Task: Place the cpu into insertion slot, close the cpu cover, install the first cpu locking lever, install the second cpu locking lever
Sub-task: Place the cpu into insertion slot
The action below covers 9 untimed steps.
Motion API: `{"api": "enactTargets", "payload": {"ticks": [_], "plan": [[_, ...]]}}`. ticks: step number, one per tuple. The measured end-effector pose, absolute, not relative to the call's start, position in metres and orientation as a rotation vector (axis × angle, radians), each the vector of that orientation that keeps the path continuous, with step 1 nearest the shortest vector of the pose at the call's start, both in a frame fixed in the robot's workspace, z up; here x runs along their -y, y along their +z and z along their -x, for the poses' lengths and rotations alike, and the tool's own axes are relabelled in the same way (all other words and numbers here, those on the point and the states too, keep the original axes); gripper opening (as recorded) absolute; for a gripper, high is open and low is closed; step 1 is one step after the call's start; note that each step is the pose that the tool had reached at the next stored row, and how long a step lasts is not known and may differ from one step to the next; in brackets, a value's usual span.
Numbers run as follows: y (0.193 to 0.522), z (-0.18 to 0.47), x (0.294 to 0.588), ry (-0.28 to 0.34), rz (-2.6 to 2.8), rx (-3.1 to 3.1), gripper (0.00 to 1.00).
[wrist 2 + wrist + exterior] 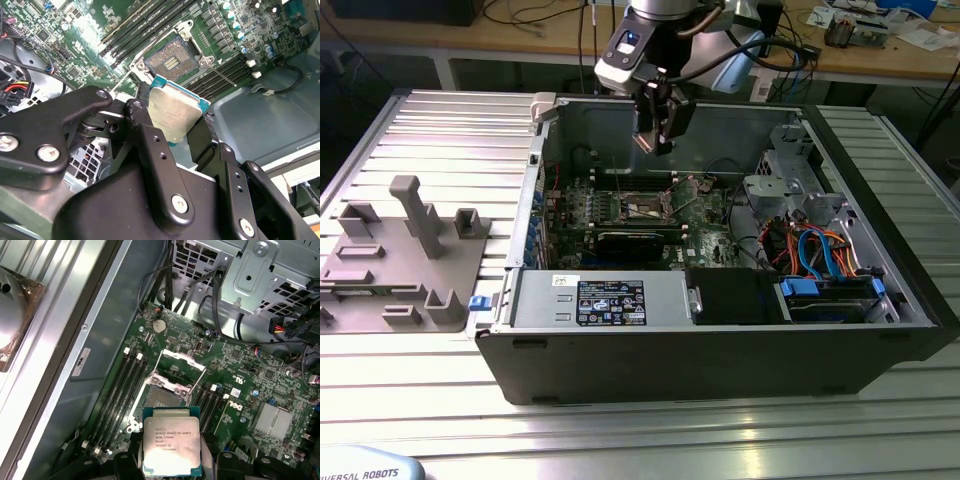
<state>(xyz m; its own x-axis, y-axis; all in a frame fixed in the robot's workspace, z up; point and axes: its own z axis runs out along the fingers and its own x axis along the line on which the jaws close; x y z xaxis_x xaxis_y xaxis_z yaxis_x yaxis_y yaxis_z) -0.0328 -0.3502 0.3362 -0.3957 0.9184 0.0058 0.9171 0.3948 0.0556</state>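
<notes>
Open case (720, 350): tool (658, 148) holds cpu (171, 447) above insertion slot (170, 61).

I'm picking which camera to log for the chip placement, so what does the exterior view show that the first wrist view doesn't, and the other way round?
Exterior view: the whole open computer case on the slatted table, a grey fixture tray at that view's left, and the gripper hanging above the board. First wrist view: the cpu, metal top up, held and not yet in the insertion slot, with the cpu cover raised. Both: the green motherboard and the slot.
</notes>
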Motion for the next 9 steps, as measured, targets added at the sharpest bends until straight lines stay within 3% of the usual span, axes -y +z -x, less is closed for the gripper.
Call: {"api": "enactTargets", "payload": {"ticks": [9], "plan": [[0.3360,0.0328,0.3502,0.077,-1.743,-2.581,0.54]]}}
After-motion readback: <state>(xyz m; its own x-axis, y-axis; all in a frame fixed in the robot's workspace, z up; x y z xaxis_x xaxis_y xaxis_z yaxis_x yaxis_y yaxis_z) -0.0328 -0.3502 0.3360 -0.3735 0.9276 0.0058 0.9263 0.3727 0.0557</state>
